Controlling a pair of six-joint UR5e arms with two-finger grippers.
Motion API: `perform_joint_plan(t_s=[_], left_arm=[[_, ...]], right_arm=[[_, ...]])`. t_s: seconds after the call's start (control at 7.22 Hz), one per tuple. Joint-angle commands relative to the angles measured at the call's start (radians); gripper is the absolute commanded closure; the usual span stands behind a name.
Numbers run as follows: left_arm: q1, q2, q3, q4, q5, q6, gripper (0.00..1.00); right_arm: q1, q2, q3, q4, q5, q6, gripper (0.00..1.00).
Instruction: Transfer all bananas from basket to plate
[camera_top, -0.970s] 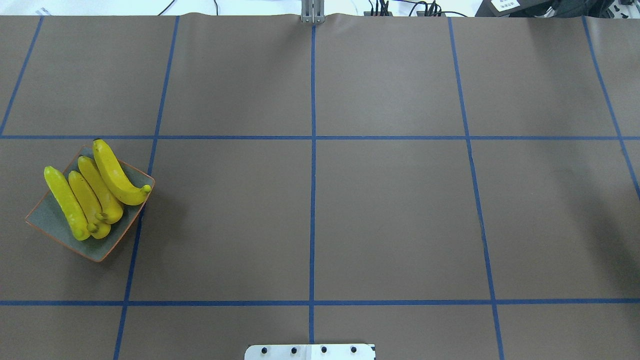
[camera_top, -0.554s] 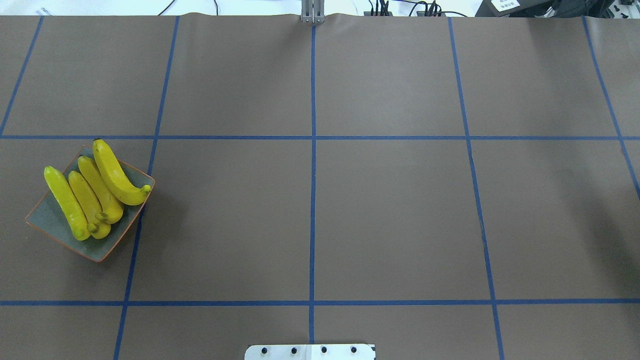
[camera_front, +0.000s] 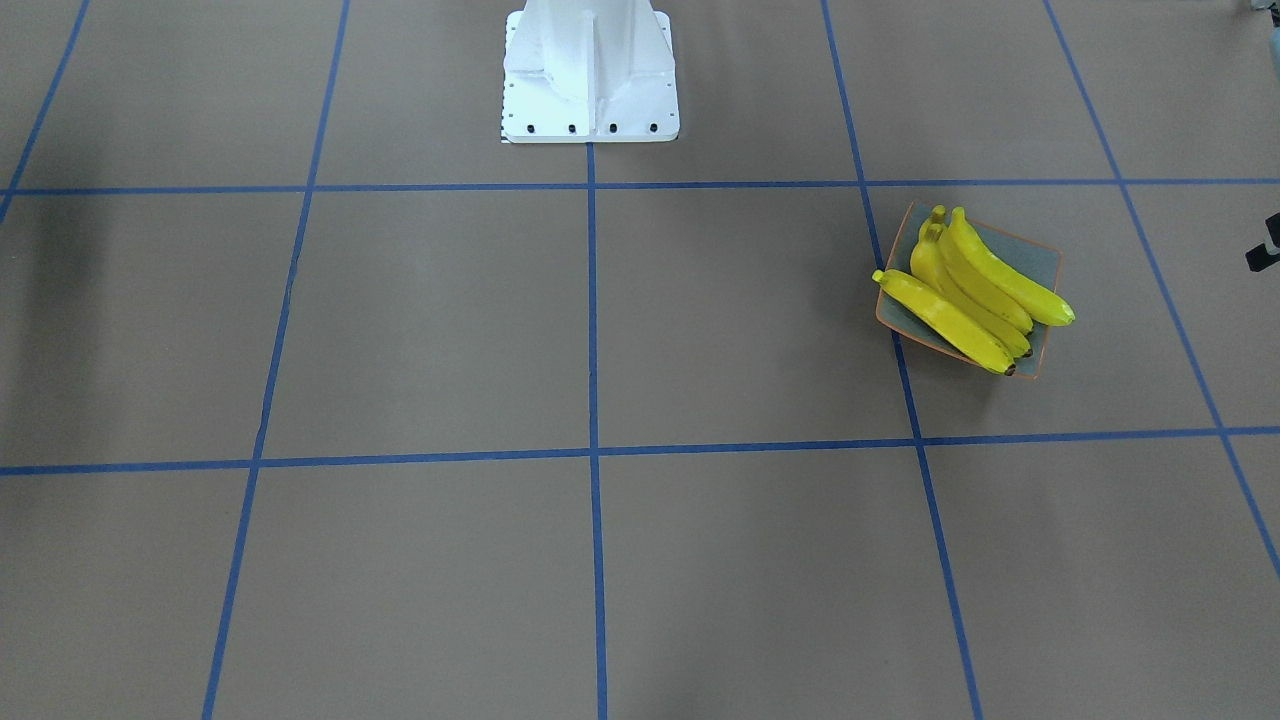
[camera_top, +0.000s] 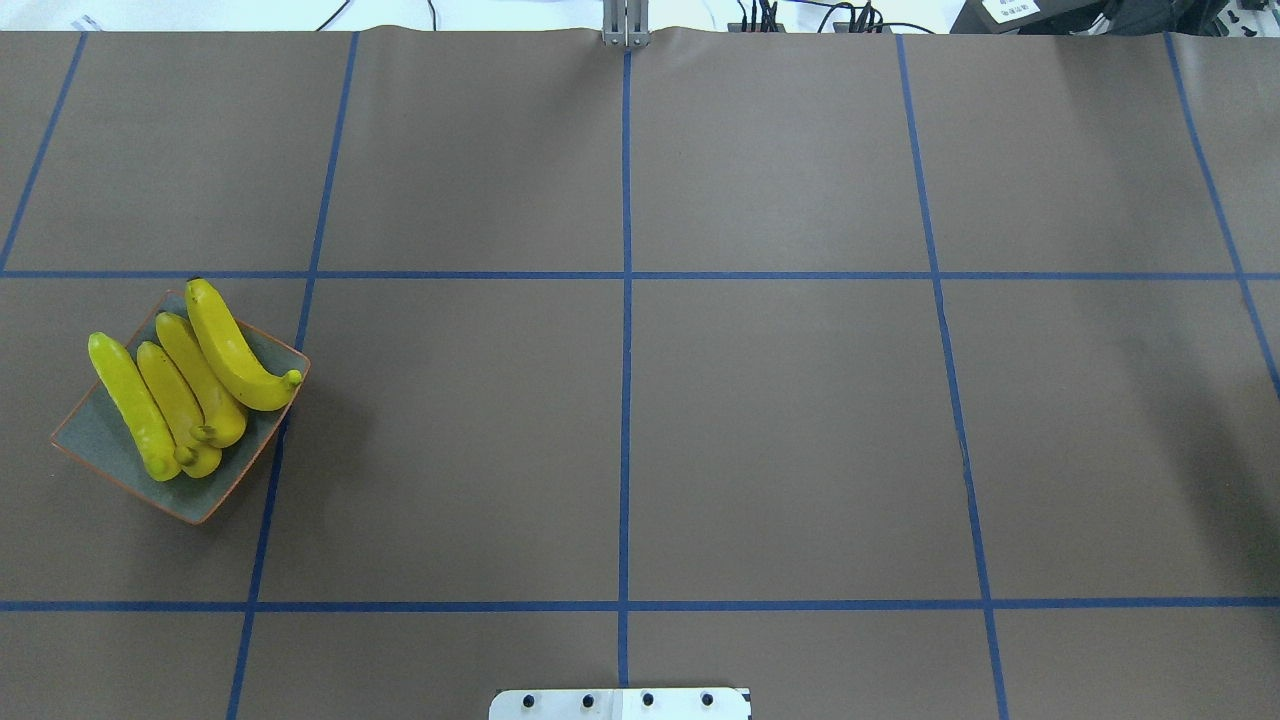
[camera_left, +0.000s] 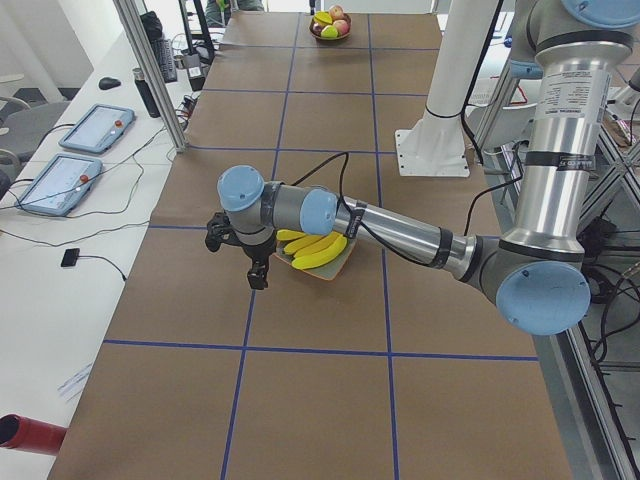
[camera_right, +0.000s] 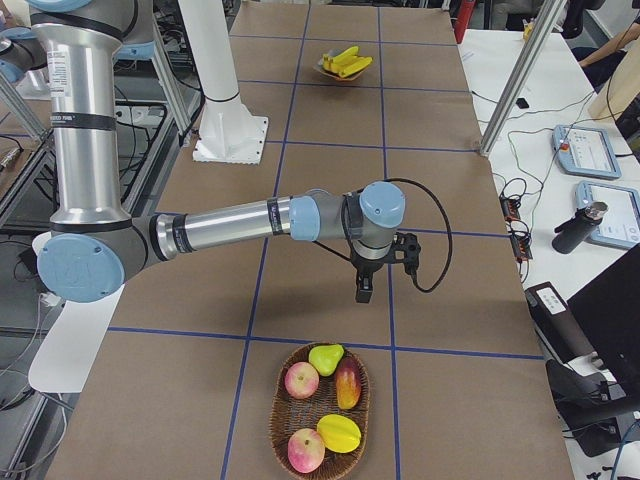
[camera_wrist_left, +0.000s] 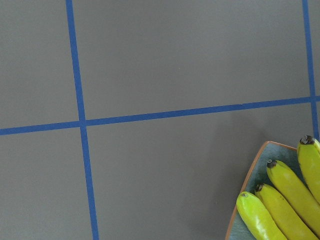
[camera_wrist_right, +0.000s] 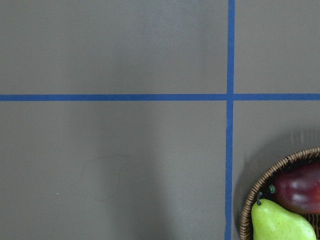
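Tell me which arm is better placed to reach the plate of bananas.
Left. The left hand hangs beside the plate, whose corner and bananas show in the left wrist view. The right hand hangs far off, by the basket, which shows no bananas.

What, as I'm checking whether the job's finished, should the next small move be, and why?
Probably just lift the left pincer away from the plate and stop: all four bananas lie on the plate, and the basket shows apples, a pear and other fruit, no banana.
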Motion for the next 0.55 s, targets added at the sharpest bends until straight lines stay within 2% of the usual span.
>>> perform_joint_plan(t_s=[0.0,0.42], left_arm=[[0.0,0.072,-0.061,-0.007,-0.001,-0.002,0.0],[0.003,0.092,-0.071,-0.006,0.004,-0.007,0.0]], right_arm=[[-0.001,-0.02,-0.029,0.102,0.001,0.05,0.0],[-0.004,-0.02,-0.033,0.107,0.001,0.045,0.0]])
